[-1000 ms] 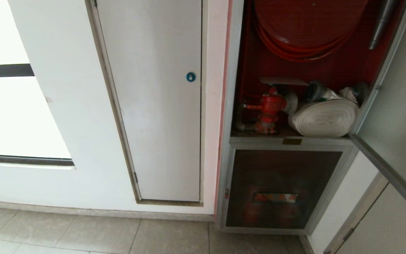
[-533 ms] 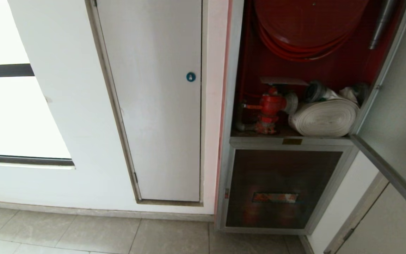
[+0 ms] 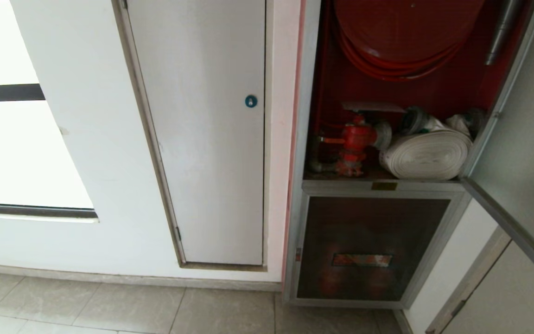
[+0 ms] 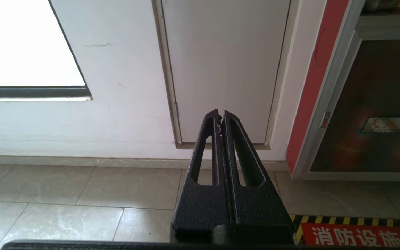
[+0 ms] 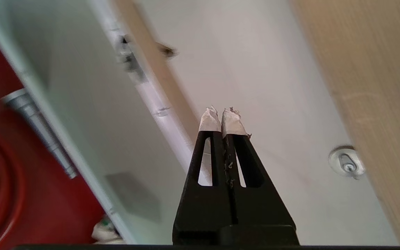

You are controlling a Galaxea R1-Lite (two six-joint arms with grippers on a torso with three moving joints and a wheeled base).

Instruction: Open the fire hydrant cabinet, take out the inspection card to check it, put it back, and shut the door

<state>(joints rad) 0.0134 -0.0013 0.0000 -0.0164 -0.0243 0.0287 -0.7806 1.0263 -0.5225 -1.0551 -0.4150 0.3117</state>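
Building corridor: tiled floor [image 3: 109, 306], wall-recessed fire hydrant cabinet [image 3: 378, 195], white service door [image 3: 211, 139].

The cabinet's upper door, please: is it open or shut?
Open: the door is swung out rightward, exposing the red valve and rolled hose.

we see the fire hydrant cabinet [image 3: 301, 139] framed in silver, its inside red, with a red hose reel [image 3: 401, 37], a red valve [image 3: 355, 139] and a white rolled hose [image 3: 427, 155]. the lower panel [image 3: 369, 246] is dark with an orange label. the plain door [image 3: 206, 130] is white with a blue lock [image 3: 251, 101]; the floor [image 3: 109, 308] is grey tile.
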